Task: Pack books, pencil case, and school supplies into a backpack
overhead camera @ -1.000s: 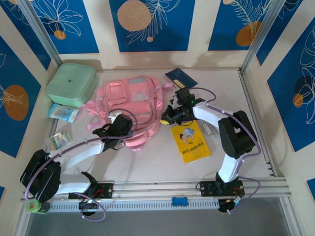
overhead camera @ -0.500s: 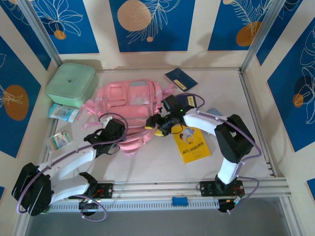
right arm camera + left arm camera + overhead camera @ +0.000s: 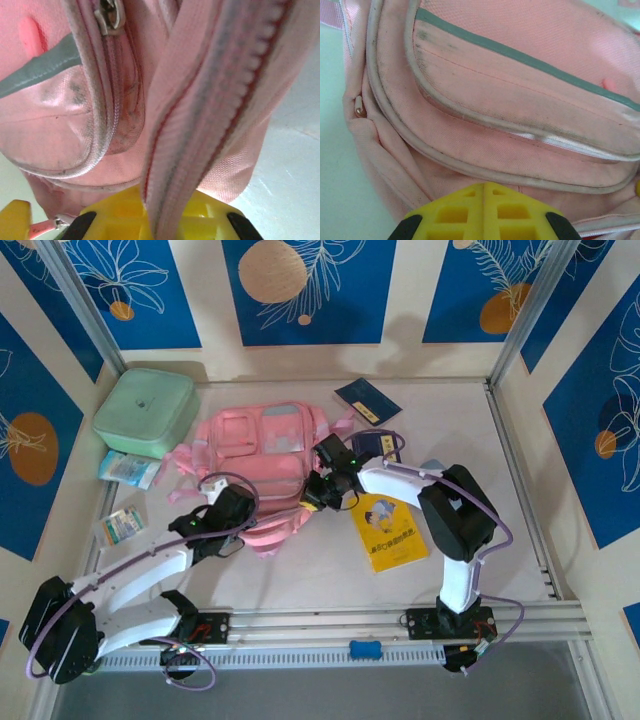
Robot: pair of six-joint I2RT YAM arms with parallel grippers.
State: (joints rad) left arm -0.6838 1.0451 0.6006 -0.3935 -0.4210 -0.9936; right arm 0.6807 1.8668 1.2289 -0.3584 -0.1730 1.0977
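1. Take the backpack (image 3: 262, 468) as your reference. It lies flat on the table (image 3: 330, 580), its front panel facing up, and it is zipped only in part: an opened zipper band (image 3: 200, 100) hangs clear of the body at its right near corner.

2. Check the right gripper (image 3: 318, 492) at that right near corner. In the right wrist view the zipper band runs down into the yellow fingers (image 3: 120, 210), so read the right gripper (image 3: 160, 222) as clamped on the backpack's zipper band. A metal zip pull (image 3: 110, 15) sits on the pocket seam just beside the band.

3. Check the left gripper (image 3: 240, 512) at the backpack's left near edge. In the left wrist view the left gripper (image 3: 484, 202) has its two yellow pads (image 3: 455, 215) meeting along a single seam, so read it as closed, with no fabric seen between them. The pink front pocket with its grey piping lies directly ahead of the pads.

4. Locate the books, all outside the backpack:
- yellow book (image 3: 390, 532): flat on the table to the backpack's right near side, just beyond the right gripper
- navy book (image 3: 367, 400): off the backpack's right far corner, close to a strap
- second navy book (image 3: 386, 444): to the backpack's right, partly under the right arm

5. Note the other items to the backpack's left: a mint-green box (image 3: 145, 412) off its left far corner, a pale blue packet (image 3: 130, 470) beside the left straps, and a small printed packet (image 3: 120, 527) nearer the arms
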